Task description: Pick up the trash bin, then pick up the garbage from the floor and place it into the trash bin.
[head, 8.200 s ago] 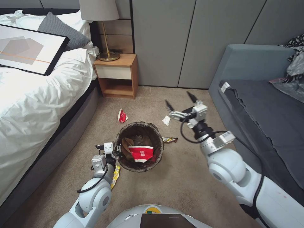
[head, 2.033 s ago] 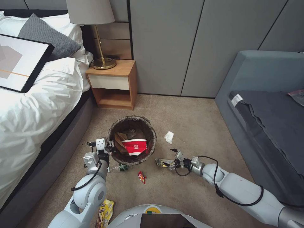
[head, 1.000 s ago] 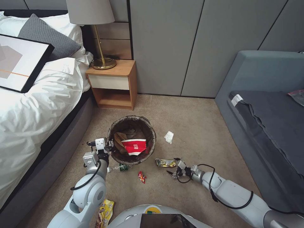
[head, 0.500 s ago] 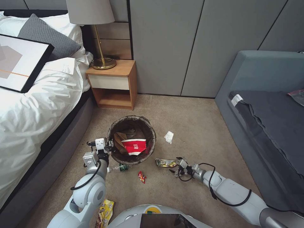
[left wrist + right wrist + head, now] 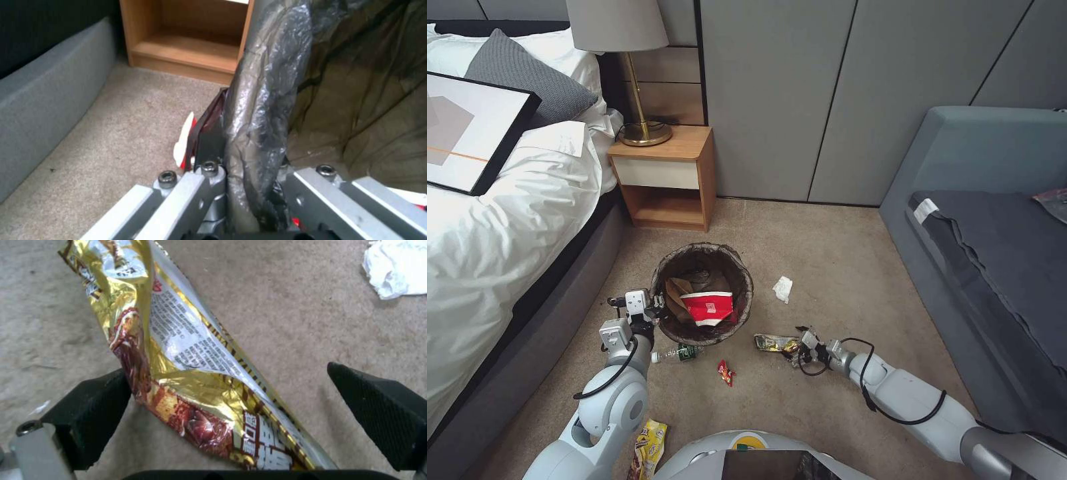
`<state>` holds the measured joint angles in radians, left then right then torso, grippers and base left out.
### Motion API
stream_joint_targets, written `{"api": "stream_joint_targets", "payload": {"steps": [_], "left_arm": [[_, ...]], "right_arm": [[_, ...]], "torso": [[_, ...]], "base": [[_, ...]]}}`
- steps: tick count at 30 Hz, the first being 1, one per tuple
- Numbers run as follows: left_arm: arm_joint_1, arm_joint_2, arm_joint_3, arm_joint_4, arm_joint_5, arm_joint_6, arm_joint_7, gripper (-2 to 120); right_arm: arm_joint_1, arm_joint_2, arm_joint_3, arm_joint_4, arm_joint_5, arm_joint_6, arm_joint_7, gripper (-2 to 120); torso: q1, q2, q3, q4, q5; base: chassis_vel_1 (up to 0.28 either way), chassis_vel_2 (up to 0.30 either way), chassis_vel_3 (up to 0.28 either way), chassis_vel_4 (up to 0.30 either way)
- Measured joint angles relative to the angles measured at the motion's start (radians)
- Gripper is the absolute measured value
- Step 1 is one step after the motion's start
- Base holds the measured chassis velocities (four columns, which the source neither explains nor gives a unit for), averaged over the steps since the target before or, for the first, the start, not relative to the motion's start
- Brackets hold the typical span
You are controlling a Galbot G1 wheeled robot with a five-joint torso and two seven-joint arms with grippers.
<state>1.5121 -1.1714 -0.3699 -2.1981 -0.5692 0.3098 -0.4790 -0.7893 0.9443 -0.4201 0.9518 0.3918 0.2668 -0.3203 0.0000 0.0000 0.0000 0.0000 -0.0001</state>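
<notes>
Right gripper [image 5: 231, 426] advanced, jaws straddling gold wrapper [image 5: 186, 373], unclosed

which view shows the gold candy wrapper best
The right wrist view: the gold candy wrapper lies on the carpet between the open right pincer fingers, print legible. The head view shows it small, beside the trash bin. It's absent from the left wrist view.

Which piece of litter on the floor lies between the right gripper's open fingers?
The gold candy wrapper, beside the trash bin. The right gripper straddles it, unlike the white tissue wad farther off.
</notes>
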Motion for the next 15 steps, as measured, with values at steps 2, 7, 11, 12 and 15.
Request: {"api": "stream_joint_targets", "payload": {"steps": [2,7,11,12,15], "left_arm": [[0.000,0.000,0.000,0.000,-0.001,0.000,0.000,4],[-0.003,0.001,0.000,0.001,-0.003,0.000,0.000,4],[-0.005,0.002,0.000,0.002,-0.005,-0.001,-0.001,4],[-0.006,0.002,0.000,0.002,-0.006,-0.001,-0.001,4],[-0.007,0.003,0.000,0.003,-0.006,-0.001,-0.001,4]], "right_arm": [[0.004,0.004,-0.001,-0.005,-0.001,0.000,0.000,100],[0.011,0.014,-0.004,-0.018,-0.003,-0.001,-0.001,100],[0.013,0.019,-0.004,-0.027,-0.007,-0.001,-0.001,100],[0.013,0.021,-0.005,-0.030,-0.009,-0.001,-0.001,100],[0.014,0.024,-0.005,-0.034,-0.010,-0.001,-0.001,100]], "torso": [[0.000,0.000,0.000,0.0000,0.0000],[0.000,0.000,0.000,0.0001,0.0001],[0.000,0.000,0.000,0.0000,0.0000],[0.000,0.000,0.000,-0.0001,0.0001],[0.000,0.000,0.000,0.0000,0.0000]], "base": [[0.000,0.000,0.000,0.000],[0.000,0.000,0.000,0.000],[0.000,0.000,0.000,0.000],[0.000,0.000,0.000,0.000],[0.000,0.000,0.000,0.000]]}}
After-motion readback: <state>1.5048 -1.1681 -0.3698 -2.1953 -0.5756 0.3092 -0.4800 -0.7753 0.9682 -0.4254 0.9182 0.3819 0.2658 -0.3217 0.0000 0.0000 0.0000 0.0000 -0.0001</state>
